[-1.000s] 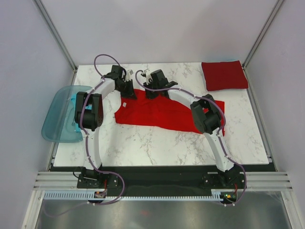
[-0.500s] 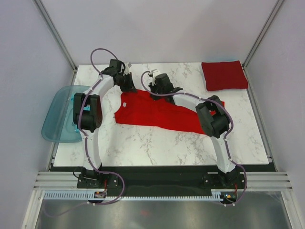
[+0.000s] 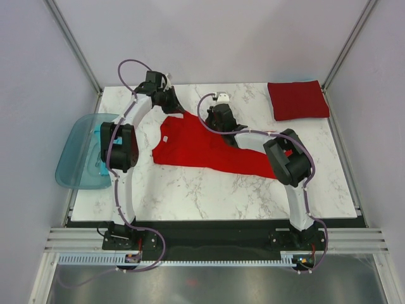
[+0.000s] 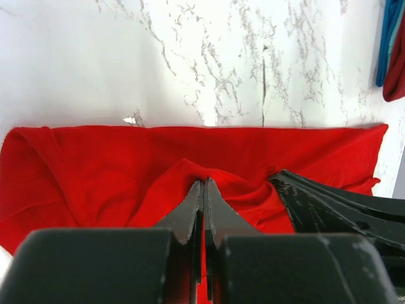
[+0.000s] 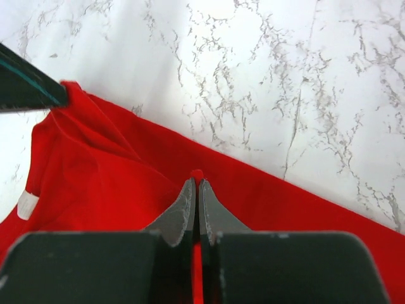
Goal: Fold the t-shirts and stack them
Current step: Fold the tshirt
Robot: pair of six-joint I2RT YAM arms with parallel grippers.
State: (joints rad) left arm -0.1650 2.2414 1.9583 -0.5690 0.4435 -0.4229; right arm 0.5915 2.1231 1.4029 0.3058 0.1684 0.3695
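Red tee (image 3: 209,149) spread mid-frame on table (image 3: 209,190), far edge pinched at two spots. Left gripper (image 4: 202,185) clamped on cloth fold near tee's upper-left corner. Right gripper (image 5: 195,183) clamped on far hem, mid-frame. Versus one second ago: both jaws now closed onto cloth, left gripper shifted up-frame, right gripper shifted rightward, far edge drawn into peaks. Crimson tee (image 3: 297,100) folded, upper right, unmoved. Tub (image 3: 76,158) at left edge.
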